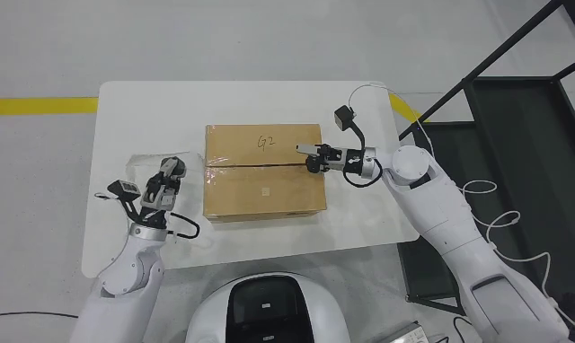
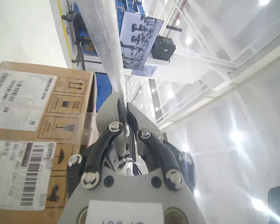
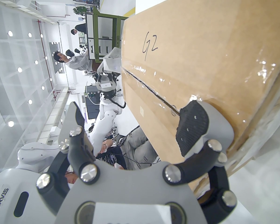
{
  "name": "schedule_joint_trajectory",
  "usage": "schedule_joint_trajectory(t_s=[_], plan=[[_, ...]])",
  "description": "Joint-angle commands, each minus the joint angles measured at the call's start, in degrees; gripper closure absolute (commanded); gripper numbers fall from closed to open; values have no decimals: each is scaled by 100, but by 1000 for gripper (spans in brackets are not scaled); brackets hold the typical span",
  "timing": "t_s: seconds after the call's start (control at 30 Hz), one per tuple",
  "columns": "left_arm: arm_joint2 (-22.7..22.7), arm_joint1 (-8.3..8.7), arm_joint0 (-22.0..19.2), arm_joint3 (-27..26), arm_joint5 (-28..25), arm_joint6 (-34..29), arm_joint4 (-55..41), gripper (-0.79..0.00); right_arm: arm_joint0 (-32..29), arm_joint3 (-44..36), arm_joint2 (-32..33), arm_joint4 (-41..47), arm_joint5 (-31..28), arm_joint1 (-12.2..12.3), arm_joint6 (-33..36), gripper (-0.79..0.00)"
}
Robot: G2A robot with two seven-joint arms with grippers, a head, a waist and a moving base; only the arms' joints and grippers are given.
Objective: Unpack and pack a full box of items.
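A sealed cardboard box (image 1: 260, 195) sits at the middle of the white worktop (image 1: 359, 101), its two top flaps shut and clear tape running along the seam (image 1: 260, 166) between them, with a handwritten mark on the far flap. At the seam's right-hand end, the right gripper (image 1: 304, 154) is spread wide and holds nothing. One black-padded finger (image 3: 192, 127) lies over the box top where the seam meets the edge, and the other finger (image 3: 75, 117) stands well clear of the cardboard. Near the worktop's left edge, just beside the box, the left gripper (image 1: 166, 177) is clamped tight on the edge of a clear plastic sheet (image 1: 148, 163), which rises from between the fingertips in the left wrist view and spreads around the gripper beside the box in the top view. Printed labels (image 2: 18, 96) cover the side of the box that faces this gripper.
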Motion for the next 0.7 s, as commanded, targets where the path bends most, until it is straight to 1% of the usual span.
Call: schedule_joint_trajectory(t_s=[0.0, 0.23, 0.47, 0.67], plan=[[88, -11, -35, -132, 73, -21, 202, 0, 0, 0, 0, 0, 0, 0, 0, -785], [338, -51, -223, -377, 460, 109, 942, 0, 0, 0, 0, 0, 0, 0, 0, -785], [646, -89, -536, -266, 1013, 98, 1712, 0, 0, 0, 0, 0, 0, 0, 0, -785], [833, -117, -647, -252, 1171, 160, 2244, 0, 0, 0, 0, 0, 0, 0, 0, -785]])
